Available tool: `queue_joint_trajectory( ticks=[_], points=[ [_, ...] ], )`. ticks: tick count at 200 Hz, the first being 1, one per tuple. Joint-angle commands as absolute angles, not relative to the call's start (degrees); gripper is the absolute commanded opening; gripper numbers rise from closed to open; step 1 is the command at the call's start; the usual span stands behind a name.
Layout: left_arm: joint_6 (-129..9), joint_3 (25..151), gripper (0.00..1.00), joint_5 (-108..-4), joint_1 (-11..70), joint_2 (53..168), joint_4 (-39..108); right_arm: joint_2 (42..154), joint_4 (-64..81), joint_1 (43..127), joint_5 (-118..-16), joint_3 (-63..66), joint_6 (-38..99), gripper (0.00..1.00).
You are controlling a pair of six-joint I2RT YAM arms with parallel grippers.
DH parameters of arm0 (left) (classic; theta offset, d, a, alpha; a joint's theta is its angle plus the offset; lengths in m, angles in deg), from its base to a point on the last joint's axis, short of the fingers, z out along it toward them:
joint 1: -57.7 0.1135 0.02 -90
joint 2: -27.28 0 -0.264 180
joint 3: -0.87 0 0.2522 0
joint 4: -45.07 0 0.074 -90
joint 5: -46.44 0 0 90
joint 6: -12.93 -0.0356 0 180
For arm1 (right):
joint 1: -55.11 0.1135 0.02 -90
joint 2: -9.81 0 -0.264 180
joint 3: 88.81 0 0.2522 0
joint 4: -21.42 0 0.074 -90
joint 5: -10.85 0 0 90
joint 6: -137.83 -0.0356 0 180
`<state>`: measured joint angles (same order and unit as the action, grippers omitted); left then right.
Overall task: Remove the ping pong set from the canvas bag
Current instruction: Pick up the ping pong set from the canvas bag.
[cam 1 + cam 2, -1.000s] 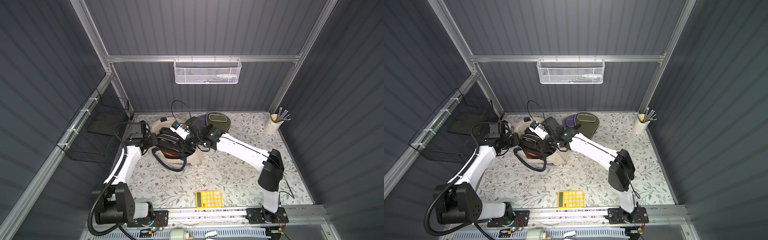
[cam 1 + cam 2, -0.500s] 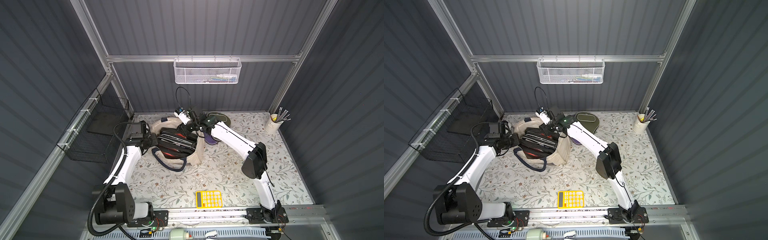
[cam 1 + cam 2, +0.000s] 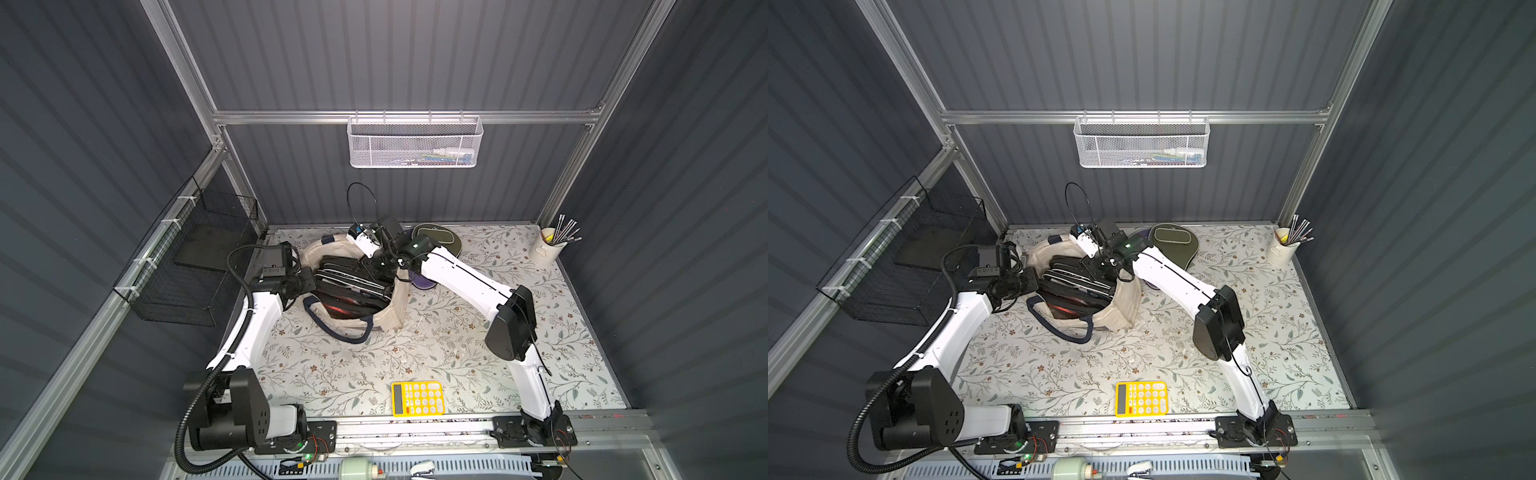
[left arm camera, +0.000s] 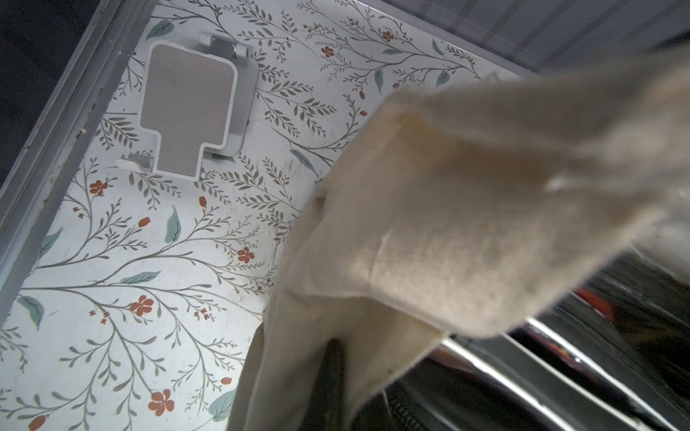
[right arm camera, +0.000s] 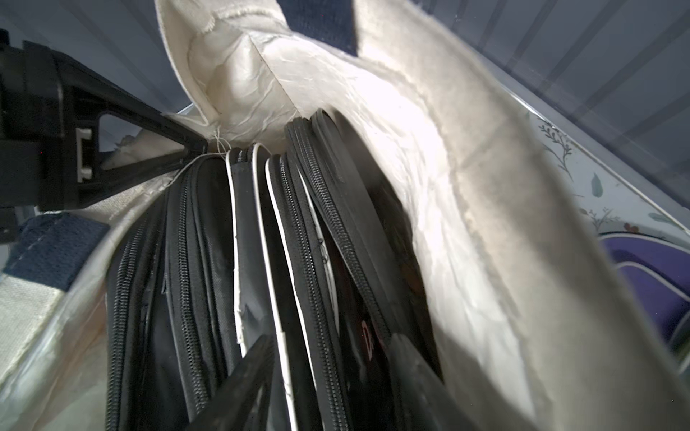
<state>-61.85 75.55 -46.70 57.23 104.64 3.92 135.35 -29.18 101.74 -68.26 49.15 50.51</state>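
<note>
Cream woven canvas bag (image 3: 394,309), two navy webbing handles, slumped on floral-print surface (image 3: 374,361), far left, mouth faced up. Inside sat ping pong set (image 5: 298,242): flat black zippered cases, white piping, red showing, stood on edge, long axis roughly left-right; count unclear. Left gripper (image 5: 196,148) was clenched on bag rim. Right gripper (image 5: 328,384) sat inside mouth, fingers straddled cases; could not tell whether clamped.

Top views sharp; wrist views blur the close canvas bag (image 4: 466,186).
</note>
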Motion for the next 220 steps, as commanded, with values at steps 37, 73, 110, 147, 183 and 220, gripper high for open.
queue_joint_trajectory(
  ticks=[37,73,110,147,183,220],
  points=[
    [-62.9,74.2,0.0,-47.9,56.3,104.1,-2.6,139.7,-31.6,99.1,-69.6,54.3,50.3,0.53],
    [-62.9,74.2,0.0,-47.4,56.3,103.7,-2.6,141.7,-32.5,97.9,-71.1,56.7,50.5,0.54],
    [-62.9,74.2,0.0,-47.3,56.4,103.6,-2.7,142.7,-33.9,98.1,-72.6,57.1,52.3,0.54],
    [-62.8,74.4,0.0,-47.4,56.7,103.4,-2.5,142.6,-35.2,99.6,-75.7,55.8,56.0,0.53],
    [-62.8,74.4,0.0,-47.5,56.9,103.1,-2.3,142.7,-34.8,99.8,-77.8,53.8,57.0,0.48],
    [-62.8,74.3,0.0,-47.5,57.0,103.1,-2.3,143.6,-34.1,99.7,-78.4,54.5,56.6,0.36]
  ],
)
